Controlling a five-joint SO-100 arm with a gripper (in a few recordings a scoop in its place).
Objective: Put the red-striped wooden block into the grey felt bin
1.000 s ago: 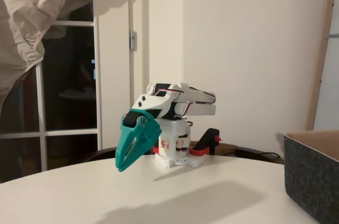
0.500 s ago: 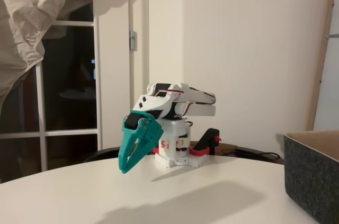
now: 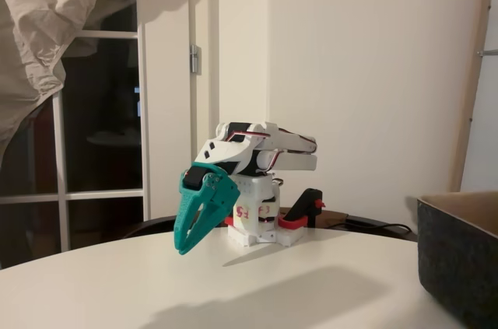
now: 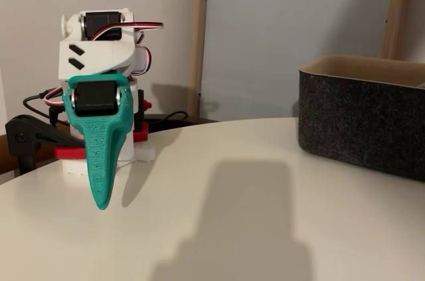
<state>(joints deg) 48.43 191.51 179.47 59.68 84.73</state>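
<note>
Nearest you, the white bench (image 3: 257,290) is bare at the front, crossed by a broad shadow. At the right edge in both fixed views sits the grey felt bin (image 4: 362,121), upright, its tan inside just visible at the rim; you cannot see into it. Well apart from it, your teal tool (image 3: 184,245) points mostly sideways, some way above the bench, its two fingers pressed together with nothing between them. Behind it the white arm (image 3: 261,150) is folded over its base. Farther back are a wall and a dark window (image 3: 101,127).

Grey felt bin (image 4: 362,121) upright on table.
</note>
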